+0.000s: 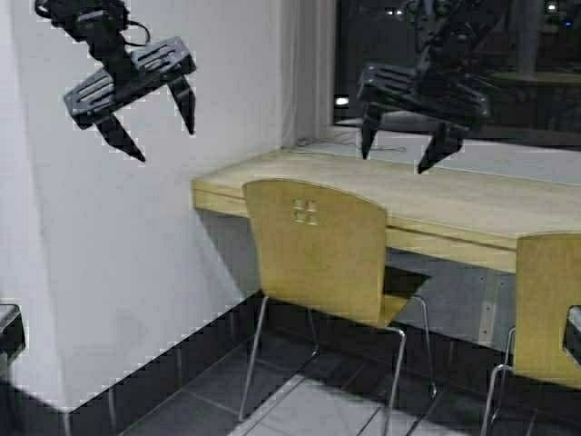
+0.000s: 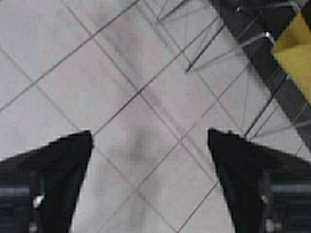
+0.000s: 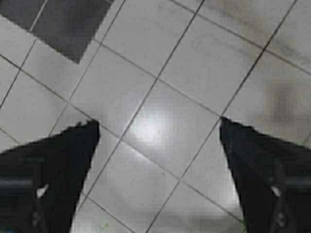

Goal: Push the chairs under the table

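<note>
Against a white wall (image 1: pixel 136 272), the tabletop (image 1: pixel 436 204) is seen with two chairs (image 1: pixel 318 250) pulled out before it. Both pincers, left (image 1: pixel 154 132) and right (image 1: pixel 399 153), are held open, high above the floor, gripping nothing.

Overall light: dim indoor, cool grey cast, soft and flat on the wall (image 1: pixel 136 263).
Window (image 1: pixel 508 64): dark outside, a few small bright specks at the top.
Shadows: nearest chair (image 1: pixel 318 254) throws a dark patch onto its seat and the floor beneath; deep shade under the table (image 1: pixel 436 204) edge.
Glare: bright patch reflected on the floor tiles (image 3: pixel 150 128) in the right wrist view.
Blur: both wrist views soft; tile smudges in the left wrist view look smeared.
</note>
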